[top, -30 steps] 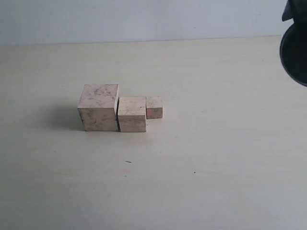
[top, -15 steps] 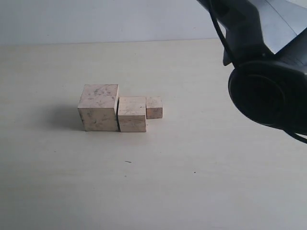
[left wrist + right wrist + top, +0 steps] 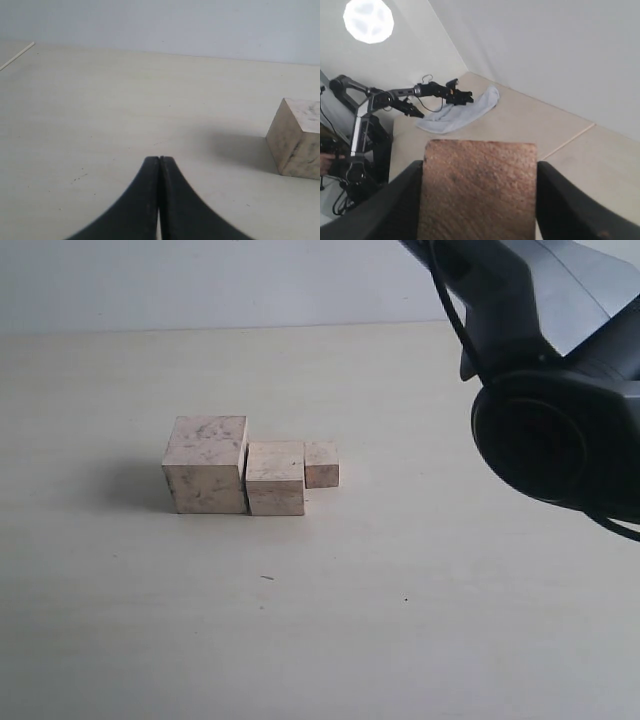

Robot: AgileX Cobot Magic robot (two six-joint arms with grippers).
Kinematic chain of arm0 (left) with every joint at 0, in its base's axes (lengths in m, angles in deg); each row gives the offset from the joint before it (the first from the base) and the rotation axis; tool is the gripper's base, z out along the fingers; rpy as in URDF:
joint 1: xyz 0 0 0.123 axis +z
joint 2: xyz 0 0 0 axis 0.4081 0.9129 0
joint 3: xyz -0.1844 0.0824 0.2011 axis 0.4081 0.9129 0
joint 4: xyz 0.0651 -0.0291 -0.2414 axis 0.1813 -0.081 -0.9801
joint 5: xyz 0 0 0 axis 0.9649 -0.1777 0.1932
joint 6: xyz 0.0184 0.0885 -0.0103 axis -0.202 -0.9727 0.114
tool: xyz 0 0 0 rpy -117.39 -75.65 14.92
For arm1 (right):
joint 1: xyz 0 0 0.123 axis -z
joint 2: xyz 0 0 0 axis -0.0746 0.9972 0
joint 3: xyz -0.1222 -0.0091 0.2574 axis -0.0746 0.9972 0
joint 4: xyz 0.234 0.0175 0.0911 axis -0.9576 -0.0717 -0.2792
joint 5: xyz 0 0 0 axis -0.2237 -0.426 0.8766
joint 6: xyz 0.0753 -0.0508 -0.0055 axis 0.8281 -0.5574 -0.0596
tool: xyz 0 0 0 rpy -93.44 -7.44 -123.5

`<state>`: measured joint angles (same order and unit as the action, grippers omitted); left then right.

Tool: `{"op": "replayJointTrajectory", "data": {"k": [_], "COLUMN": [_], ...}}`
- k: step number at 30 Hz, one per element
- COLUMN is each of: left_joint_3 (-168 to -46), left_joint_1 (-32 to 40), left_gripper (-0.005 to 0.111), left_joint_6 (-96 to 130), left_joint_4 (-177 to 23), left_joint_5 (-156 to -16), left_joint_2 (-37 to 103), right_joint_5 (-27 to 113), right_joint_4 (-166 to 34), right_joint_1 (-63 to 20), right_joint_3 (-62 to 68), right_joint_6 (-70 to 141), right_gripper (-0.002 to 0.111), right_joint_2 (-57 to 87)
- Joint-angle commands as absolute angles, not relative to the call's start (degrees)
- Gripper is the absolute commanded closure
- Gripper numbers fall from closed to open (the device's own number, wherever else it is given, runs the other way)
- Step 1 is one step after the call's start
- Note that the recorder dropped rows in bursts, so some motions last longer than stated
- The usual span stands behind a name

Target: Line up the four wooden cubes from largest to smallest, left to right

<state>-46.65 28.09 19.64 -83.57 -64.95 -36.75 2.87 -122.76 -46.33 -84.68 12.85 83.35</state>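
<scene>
Three of the four wooden cubes stand on the pale desk (image 3: 420,620). They are grouped nearer its left edge than its right, well clear of the near and far edges.

- Largest pale beige, dark-speckled wooden cube (image 3: 206,464): leftmost of the group.
- Middle-sized beige wooden cube (image 3: 275,478): touching the largest cube's right face, front faces roughly flush.
- Small beige wooden cube (image 3: 321,464): against the middle one's right face but set back toward the far edge, so the fronts do not line up.
- Fourth wooden cube (image 3: 480,195): off the desk, gripped between the two dark fingers of the right hand (image 3: 480,167). Only one brown, grainy face shows, so its rank among the others cannot be told.

The right arm (image 3: 540,440) hangs toward the right edge, well apart from the group. The left hand (image 3: 159,167) is clenched on nothing, fingers pressed together, low over the desk with the largest cube off to one side.

Risks, as judged from here:
1. If the held cube ranks between the middle and small ones, no gap is open for it. Forcing it in would shove the small cube or skew the row, so the small cube would first need shifting toward the right edge.
2. A finger coming down close to the row could clip the small cube, which looks light enough to skid or tip.
3. Letting go before the cube meets the desk could make it bounce or land turned.
</scene>
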Motion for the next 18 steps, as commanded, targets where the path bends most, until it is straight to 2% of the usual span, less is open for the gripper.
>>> {"op": "replayJointTrajectory", "data": {"k": [1,10,18], "left_joint_3": [-46.4,-46.4,-46.4], "left_joint_1": [28.0,28.0,28.0], "left_gripper": [0.107,0.107,0.107], "left_joint_6": [19.8,19.8,19.8], "left_joint_4": [-83.4,-83.4,-83.4], "left_joint_5": [-65.7,-65.7,-65.7], "left_joint_2": [-37.1,-37.1,-37.1], "right_joint_5": [-0.3,-3.6,-3.7], "right_joint_4": [-117.1,-115.1,-115.4], "right_joint_1": [-46.0,-42.0,-41.7], "right_joint_3": [-85.0,-85.0,-85.0], "right_joint_6": [13.7,16.4,16.4], "right_gripper": [0.108,0.108,0.108], "right_joint_2": [82.3,82.2,82.3]}}
